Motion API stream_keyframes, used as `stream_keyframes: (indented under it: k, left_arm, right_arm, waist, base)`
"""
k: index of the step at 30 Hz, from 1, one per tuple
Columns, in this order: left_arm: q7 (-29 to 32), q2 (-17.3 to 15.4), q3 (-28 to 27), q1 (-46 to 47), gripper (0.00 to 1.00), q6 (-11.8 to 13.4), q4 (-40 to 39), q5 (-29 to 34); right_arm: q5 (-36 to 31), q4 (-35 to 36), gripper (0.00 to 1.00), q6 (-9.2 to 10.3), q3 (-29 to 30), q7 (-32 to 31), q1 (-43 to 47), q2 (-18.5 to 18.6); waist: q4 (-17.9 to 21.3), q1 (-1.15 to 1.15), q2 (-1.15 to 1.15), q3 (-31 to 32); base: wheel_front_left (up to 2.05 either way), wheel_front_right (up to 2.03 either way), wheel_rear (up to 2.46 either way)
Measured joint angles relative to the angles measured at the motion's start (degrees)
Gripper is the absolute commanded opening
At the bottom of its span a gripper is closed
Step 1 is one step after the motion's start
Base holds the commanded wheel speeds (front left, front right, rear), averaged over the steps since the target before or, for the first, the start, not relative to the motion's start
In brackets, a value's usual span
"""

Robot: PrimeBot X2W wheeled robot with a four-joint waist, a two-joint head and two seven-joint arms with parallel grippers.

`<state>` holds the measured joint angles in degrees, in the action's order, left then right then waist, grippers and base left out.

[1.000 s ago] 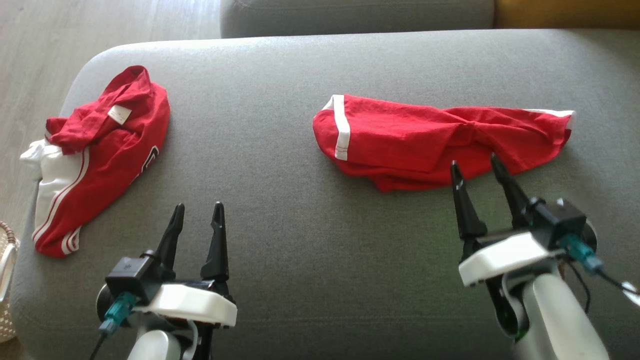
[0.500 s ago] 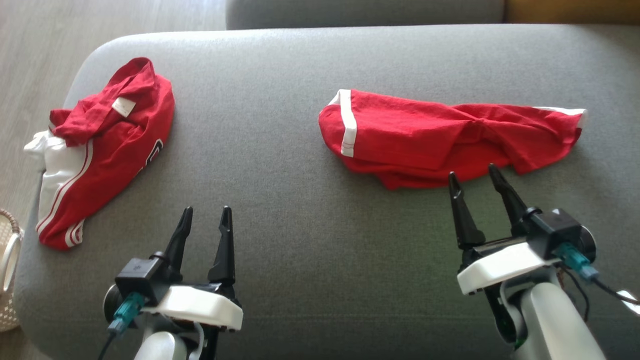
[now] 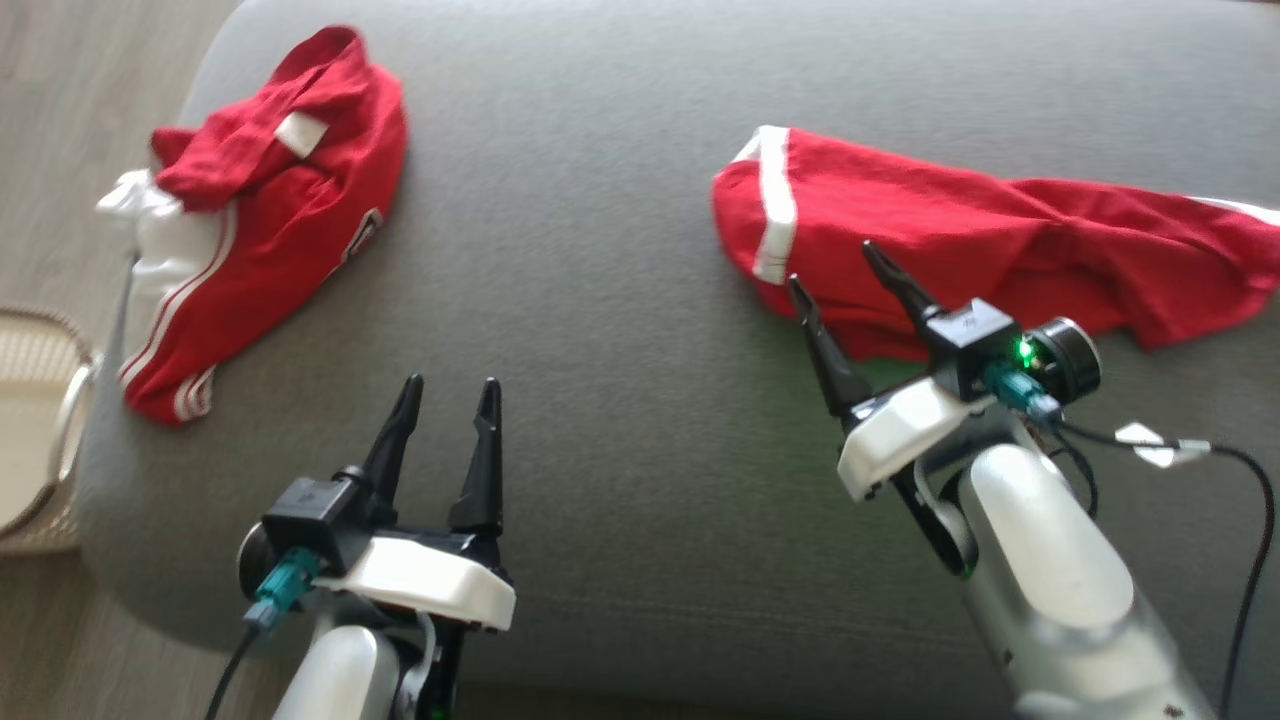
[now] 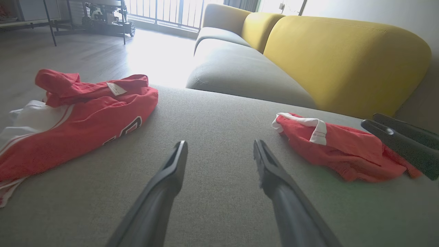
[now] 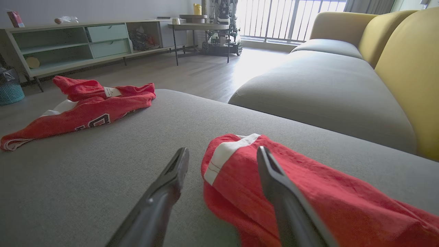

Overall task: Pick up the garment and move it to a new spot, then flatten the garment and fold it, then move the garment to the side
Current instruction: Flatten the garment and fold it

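Red cloth garment point(image 3: 1000, 230), likely light and limp, lies crumpled right of the grey sofa seat point(image 3: 600, 300) middle, its white-banded end, probably the best hold, under the wide-open, empty right pincer point(image 3: 832, 267); left pincer point(image 3: 451, 384) likewise open, empty.

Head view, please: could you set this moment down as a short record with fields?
surface: grey sofa cushion
left item: red and white jersey, crumpled by the cushion's left edge
right item: red garment with white trim, bunched up
left gripper: open, above bare cushion, holding nothing
right gripper: open, at the trimmed end of the red garment; contact unclear
floor: woven basket at left
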<state>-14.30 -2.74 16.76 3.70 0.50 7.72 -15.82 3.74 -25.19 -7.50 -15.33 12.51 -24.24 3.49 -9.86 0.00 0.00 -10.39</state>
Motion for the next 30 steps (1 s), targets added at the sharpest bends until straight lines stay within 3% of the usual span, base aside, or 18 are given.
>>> stream_keyframes:
  k: [14, 15, 16, 17, 23, 30]
  left_arm:
    - [0.0, 0.0, 3.0, 1.6, 1.00, 1.0, 0.3, -2.5]
    - [0.0, 0.0, 3.0, 1.6, 1.00, 1.1, 0.3, -2.5]
    - [0.0, 0.0, 3.1, 1.6, 1.00, 1.1, 0.3, -2.6]
    - [0.0, 0.0, 3.1, 1.6, 1.00, 1.1, 0.3, -2.6]
    - [0.0, 0.0, 3.1, 1.6, 1.00, 1.5, 0.5, -2.6]
    - [0.0, 0.0, 3.0, 1.5, 1.00, 1.5, 0.9, -2.5]
  right_arm:
    - [-5.4, -14.7, 1.00, 0.00, 7.5, -1.3, -8.6, 0.2]
    - [-5.3, -15.4, 0.82, 0.00, 8.0, -1.5, -8.7, 0.2]
    - [-5.1, -16.0, 0.22, 0.00, 8.6, -1.5, -8.8, 0.2]
    - [-5.0, -16.4, 0.00, 0.00, 8.9, -1.5, -8.8, 0.2]
    - [-0.7, -15.9, 0.00, 0.00, 6.4, 0.2, -9.4, 0.2]
    - [7.6, -9.7, 0.00, 0.00, -3.6, 0.8, -9.4, 0.4]
  waist:
    - [-8.9, 0.00, 0.00, -4.5]
    - [-9.1, 0.00, 0.00, -4.6]
    - [-9.3, 0.00, 0.00, -4.6]
    - [-9.4, 0.00, 0.00, -4.7]
    - [-9.0, 0.00, 0.00, -3.9]
    - [-7.5, 0.00, 0.00, -1.7]
  base:
    - [0.00, 0.00, 0.00]
    - [0.00, 0.00, 0.00]
    - [0.00, 0.00, 0.00]
    - [0.00, 0.00, 0.00]
    - [0.00, 0.00, 0.00]
    - [0.00, 0.00, 0.00]
